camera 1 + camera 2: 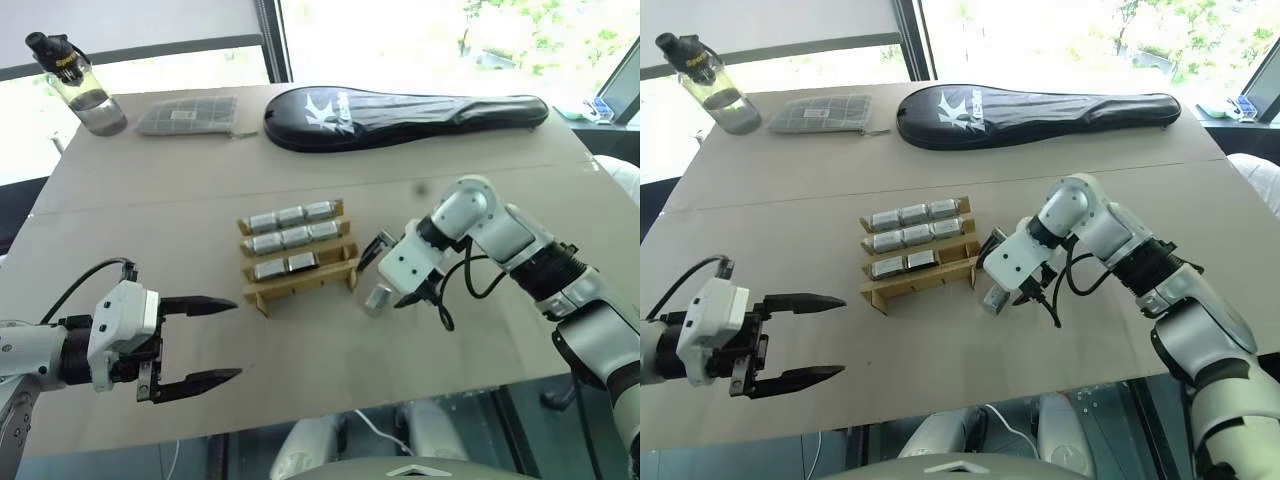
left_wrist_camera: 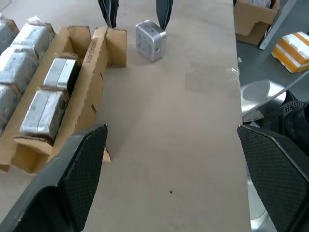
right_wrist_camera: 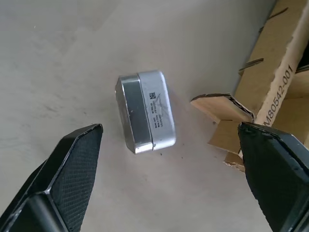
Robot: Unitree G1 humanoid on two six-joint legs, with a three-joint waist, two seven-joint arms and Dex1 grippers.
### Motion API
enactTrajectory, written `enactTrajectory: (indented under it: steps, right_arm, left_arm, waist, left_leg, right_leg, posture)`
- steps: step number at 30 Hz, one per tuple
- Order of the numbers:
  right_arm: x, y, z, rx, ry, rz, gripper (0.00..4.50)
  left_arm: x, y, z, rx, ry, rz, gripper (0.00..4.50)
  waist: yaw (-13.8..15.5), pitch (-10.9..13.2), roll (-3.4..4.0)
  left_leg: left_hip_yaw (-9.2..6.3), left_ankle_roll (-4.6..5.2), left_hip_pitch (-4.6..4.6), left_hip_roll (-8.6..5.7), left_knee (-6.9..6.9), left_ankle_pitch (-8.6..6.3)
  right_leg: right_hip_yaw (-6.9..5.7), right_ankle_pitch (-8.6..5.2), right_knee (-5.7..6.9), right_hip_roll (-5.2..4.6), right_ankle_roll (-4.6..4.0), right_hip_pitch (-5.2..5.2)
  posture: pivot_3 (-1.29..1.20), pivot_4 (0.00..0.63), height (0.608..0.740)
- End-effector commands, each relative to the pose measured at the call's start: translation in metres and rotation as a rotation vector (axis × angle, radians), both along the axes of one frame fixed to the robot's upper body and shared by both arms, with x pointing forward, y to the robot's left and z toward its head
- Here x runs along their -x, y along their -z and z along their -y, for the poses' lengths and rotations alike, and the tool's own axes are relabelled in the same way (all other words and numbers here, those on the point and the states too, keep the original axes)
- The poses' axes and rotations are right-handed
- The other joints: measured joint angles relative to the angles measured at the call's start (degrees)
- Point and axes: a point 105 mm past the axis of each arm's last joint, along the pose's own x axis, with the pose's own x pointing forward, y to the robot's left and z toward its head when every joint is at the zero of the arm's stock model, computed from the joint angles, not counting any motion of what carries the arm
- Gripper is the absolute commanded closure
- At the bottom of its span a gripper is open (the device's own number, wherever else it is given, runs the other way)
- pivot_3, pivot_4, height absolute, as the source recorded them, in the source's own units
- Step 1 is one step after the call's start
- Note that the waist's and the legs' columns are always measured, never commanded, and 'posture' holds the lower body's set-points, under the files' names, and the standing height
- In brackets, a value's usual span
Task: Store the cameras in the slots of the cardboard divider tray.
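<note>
Nearly done here. The tray (image 1: 300, 262) sits mid-table with eight cameras (image 1: 292, 238) slotted: three in the far row, three in the middle, two in the near one. The last camera (image 3: 145, 110) lies loose on the table at the tray's 4 o'clock corner. The right gripper (image 3: 169, 179) hangs over it, jaws wide, nothing held. The left gripper (image 1: 205, 340), at the tray's 8 o'clock, is wide open and empty too.

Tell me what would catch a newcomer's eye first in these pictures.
The tan cardboard divider tray at mid-table, its rows holding silver-grey metal block cameras. Just right of it, one loose silver camera lies on the table under the open right gripper. A long black racket case lies along the far edge.
</note>
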Motion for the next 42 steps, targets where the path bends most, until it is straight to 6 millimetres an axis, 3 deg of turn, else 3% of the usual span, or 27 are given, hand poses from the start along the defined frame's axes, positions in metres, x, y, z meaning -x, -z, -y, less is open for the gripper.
enactTrajectory:
  steps: [1,5,6,7,11,14,15,22,27,30,34,37,40,42]
  right_arm:
    - [0.005,-0.005,-0.001,0.063,-0.089,0.028,0.0]
    - [0.01,-0.002,0.001,0.089,-0.1,0.016,0.0]
    - [0.012,-0.001,0.002,0.093,-0.105,0.015,0.41]
    - [0.013,0.0,0.002,0.096,-0.107,0.011,0.52]
    - [0.017,0.002,0.003,0.1,-0.106,-0.004,2.06]
    - [0.019,0.003,0.004,0.103,-0.101,-0.016,3.5]
    - [0.019,0.003,0.004,0.103,-0.1,-0.02,3.76]
    - [0.025,-0.002,0.003,0.069,-0.051,-0.086,3.8]
    - [0.027,-0.035,0.0,0.046,0.148,-0.214,3.8]
    - [0.029,-0.059,-0.015,-0.036,0.176,-0.261,3.8]
    - [0.01,-0.074,-0.035,-0.157,0.249,-0.194,3.8]
    - [0.001,-0.086,-0.053,-0.262,0.224,-0.018,3.8]
    - [0.001,-0.09,-0.061,-0.279,0.263,-0.039,3.8]
    - [-0.009,-0.088,-0.062,-0.273,0.345,-0.029,3.8]
  left_arm:
    - [0.001,-0.01,0.005,0.059,0.012,0.028,0.04]
    - [0.002,-0.004,0.002,0.03,0.017,0.026,0.04]
    - [0.001,-0.004,0.002,0.027,0.019,0.03,0.0]
    - [0.001,-0.004,0.002,0.025,0.021,0.032,0.0]
    - [0.001,0.0,0.001,0.01,0.033,0.029,0.0]
    - [-0.001,0.004,-0.002,-0.012,0.036,0.024,0.0]
    - [-0.001,0.005,-0.002,-0.015,0.038,0.023,0.0]
    - [-0.005,0.004,-0.001,-0.007,0.033,0.04,0.0]
    - [-0.016,0.002,-0.011,-0.018,-0.035,0.081,0.0]
    - [-0.024,-0.001,-0.016,-0.006,-0.08,0.114,0.0]
    - [-0.034,-0.002,-0.027,-0.015,-0.108,0.163,0.0]
    - [-0.037,-0.001,-0.033,-0.033,-0.116,0.174,0.0]
    - [-0.038,0.0,-0.033,-0.036,-0.11,0.175,0.0]
    - [-0.039,0.0,-0.034,-0.038,-0.11,0.176,0.0]
  waist:
    - [0.0,0.0,0.0]
    - [0.0,0.0,0.02]
    - [0.0,0.0,0.03]
    - [0.0,0.0,0.03]
    - [0.0,0.0,0.03]
    - [0.1,0.0,0.03]
    - [0.1,0.0,0.03]
    - [0.1,0.0,0.04]
    - [0.2,0.1,0.12]
    - [0.1,0.1,0.12]
    - [0.1,0.1,0.11]
    - [0.0,0.1,0.11]
    - [-0.2,0.1,0.11]
    - [-0.1,0.1,0.1]
  left_leg:
    - [0.0,0.0,0.0,0.0,-0.01,0.0]
    - [0.01,0.0,0.01,0.0,-0.02,0.0]
    - [0.0,0.0,0.01,0.0,-0.02,0.0]
    - [0.0,0.0,0.01,0.0,-0.02,0.0]
    - [0.01,0.0,0.01,0.0,-0.03,0.0]
    - [0.01,0.0,0.01,0.0,-0.04,0.0]
    - [0.0,0.0,0.01,0.0,-0.04,0.0]
    - [0.0,0.0,0.0,0.0,-0.06,0.0]
    - [-0.02,0.0,-0.01,0.0,-0.07,0.0]
    - [0.0,0.0,-0.01,0.01,-0.12,0.0]
    - [-0.01,-0.01,-0.02,0.01,-0.28,0.0]
    - [0.02,-0.01,-0.02,0.0,-0.31,0.0]
    - [0.03,-0.01,-0.06,0.0,-0.34,0.0]
    - [0.03,-0.01,-0.06,0.0,-0.35,0.0]
  right_leg:
    - [0.0,0.0,0.0,0.0,0.0,-0.01]
    - [0.01,0.0,0.01,0.01,0.0,-0.02]
    - [0.01,0.0,0.01,0.01,0.0,-0.01]
    - [0.01,0.0,0.01,0.01,0.0,-0.01]
    - [0.01,0.0,0.0,0.01,0.0,-0.01]
    - [0.01,0.0,0.0,0.01,0.0,-0.01]
    - [0.01,0.0,0.0,0.01,0.0,-0.01]
    - [0.01,0.0,-0.02,0.01,0.0,-0.02]
    - [0.0,0.0,-0.02,0.0,0.0,-0.03]
    - [0.05,0.0,-0.01,0.0,-0.01,-0.04]
    - [0.03,0.0,-0.08,0.0,-0.01,-0.12]
    - [0.04,0.0,-0.12,-0.01,-0.01,-0.12]
    - [0.05,0.0,-0.09,-0.01,-0.01,-0.23]
    - [0.03,0.0,-0.08,-0.01,-0.01,-0.24]
  posture:
    - [0.0,0.15,0.74]
    - [0.0,0.15,0.74]
    - [0.0,0.15,0.74]
    - [0.0,0.15,0.74]
    - [0.0,0.15,0.74]
    - [0.0,0.15,0.74]
    - [0.0,0.15,0.74]
    - [0.0,0.15,0.74]
    - [0.0,0.15,0.74]
    - [0.0,0.15,0.74]
    - [0.0,0.15,0.74]
    - [0.0,0.15,0.74]
    - [0.0,0.15,0.74]
    - [0.0,0.15,0.74]
